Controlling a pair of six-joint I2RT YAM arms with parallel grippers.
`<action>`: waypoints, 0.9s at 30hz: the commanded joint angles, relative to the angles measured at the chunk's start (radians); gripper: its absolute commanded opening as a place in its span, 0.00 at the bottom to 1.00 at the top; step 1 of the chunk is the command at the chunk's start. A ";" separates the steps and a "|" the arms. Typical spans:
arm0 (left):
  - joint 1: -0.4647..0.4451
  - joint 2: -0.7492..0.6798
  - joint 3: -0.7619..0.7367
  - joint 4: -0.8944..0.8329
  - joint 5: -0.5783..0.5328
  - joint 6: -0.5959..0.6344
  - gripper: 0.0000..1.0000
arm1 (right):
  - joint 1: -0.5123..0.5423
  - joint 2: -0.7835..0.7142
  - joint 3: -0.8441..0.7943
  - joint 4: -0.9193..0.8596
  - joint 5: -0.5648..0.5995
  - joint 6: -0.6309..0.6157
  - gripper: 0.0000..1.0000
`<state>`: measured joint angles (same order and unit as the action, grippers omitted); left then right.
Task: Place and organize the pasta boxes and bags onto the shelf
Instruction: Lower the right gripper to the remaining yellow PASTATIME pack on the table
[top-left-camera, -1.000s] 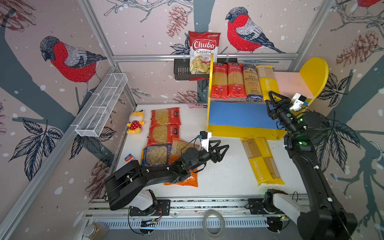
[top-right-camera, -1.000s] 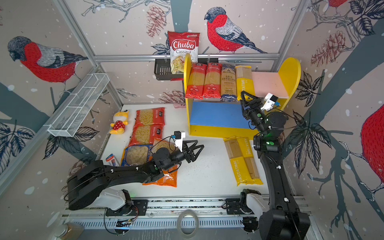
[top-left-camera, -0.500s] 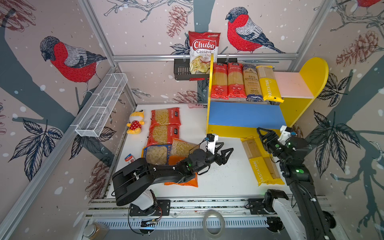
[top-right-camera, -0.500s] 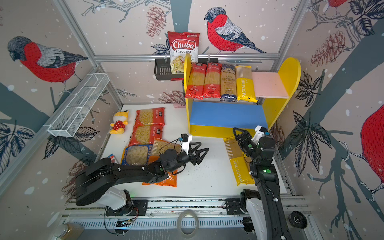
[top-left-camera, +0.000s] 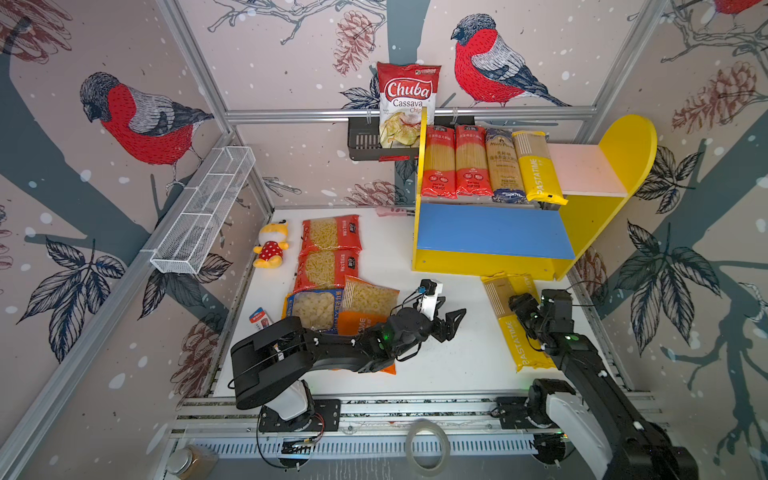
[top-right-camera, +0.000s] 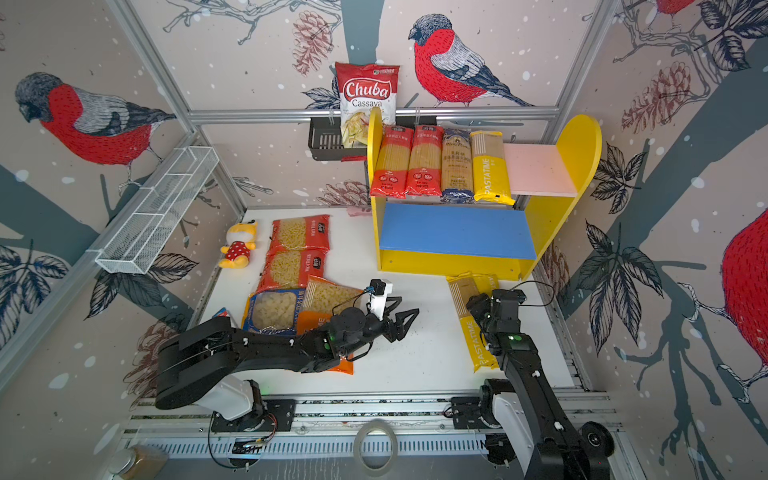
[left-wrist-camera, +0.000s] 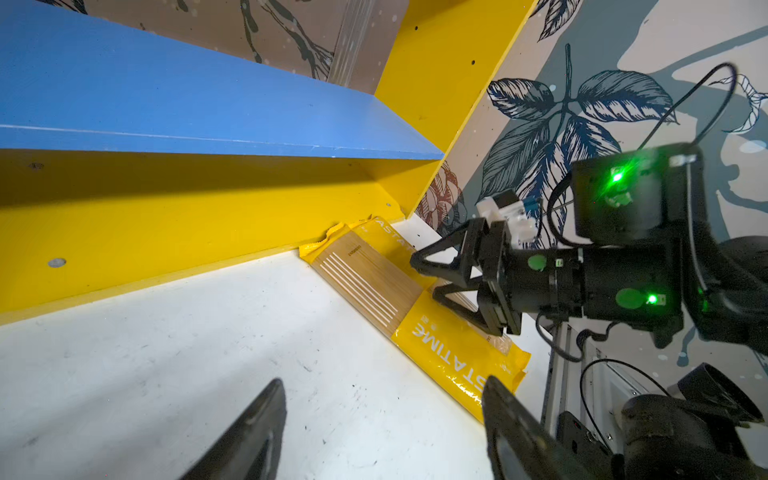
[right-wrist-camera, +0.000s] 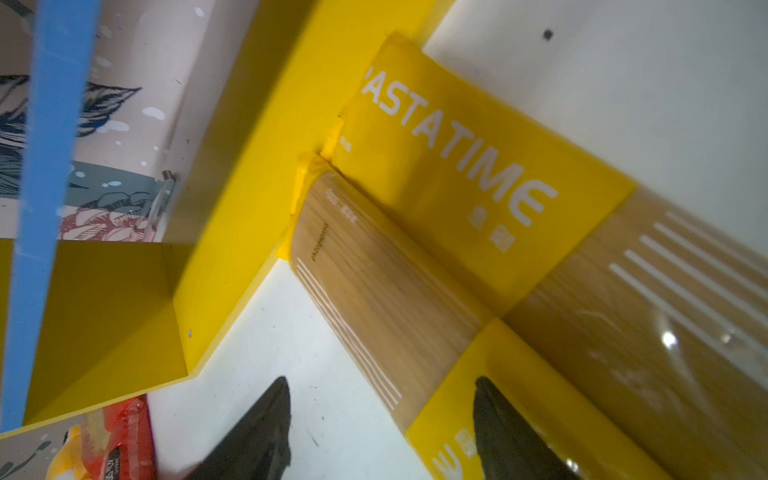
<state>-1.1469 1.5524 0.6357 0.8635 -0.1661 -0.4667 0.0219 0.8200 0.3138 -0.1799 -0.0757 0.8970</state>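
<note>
I have the right gripper (right-wrist-camera: 380, 380) with its fingers spread and nothing pinched. One finger hangs over the white table (right-wrist-camera: 291, 332), the other over the yellow band of the near yellow pack (right-wrist-camera: 374, 291). I cannot tell whether either tip touches the wrap. Beyond that second finger lies the far yellow pack (right-wrist-camera: 457, 145), touching the near one along its length. Ahead of the fingertips, both packs butt against the yellow base of the shelf (top-left-camera: 594, 232) (a tight corner to lift from, I'd guess).

The left gripper (top-left-camera: 455, 324) is also spread wide and empty, over bare table. The macaroni bags lie behind its fingers, back along the arm. The orange bag (top-left-camera: 368, 297) is closest, the blue-yellow bag (top-left-camera: 311, 309) sits beside it, and then come the near red bag (top-left-camera: 328, 268) and the far red bag (top-left-camera: 330, 232). Ahead of its fingertips are the two yellow packs and my other gripper.

Four long packs already lie side by side on the pink upper board (top-left-camera: 582, 170):
- the two red spaghetti packs (top-left-camera: 438, 162)
- the dark-blue pack (top-left-camera: 505, 166)
- the shelved yellow pack (top-left-camera: 536, 166)

The blue lower board (top-left-camera: 490, 232) is bare. Six packs are left on the table, so I'd put the task at a bit under halfway. The near yellow pack looks like the next pick.
</note>
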 joint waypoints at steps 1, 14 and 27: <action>0.000 -0.008 0.000 0.011 -0.028 0.012 0.73 | 0.045 0.027 -0.026 0.069 0.037 0.048 0.69; 0.037 -0.003 -0.041 0.006 -0.048 -0.077 0.74 | 0.493 0.282 0.056 0.283 0.024 0.183 0.68; 0.055 0.072 0.032 -0.106 0.053 -0.102 0.72 | 0.118 0.056 0.014 0.069 -0.207 -0.041 0.70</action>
<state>-1.0912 1.6028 0.6502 0.7818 -0.1547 -0.5724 0.1795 0.9157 0.3573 -0.0704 -0.1871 0.8856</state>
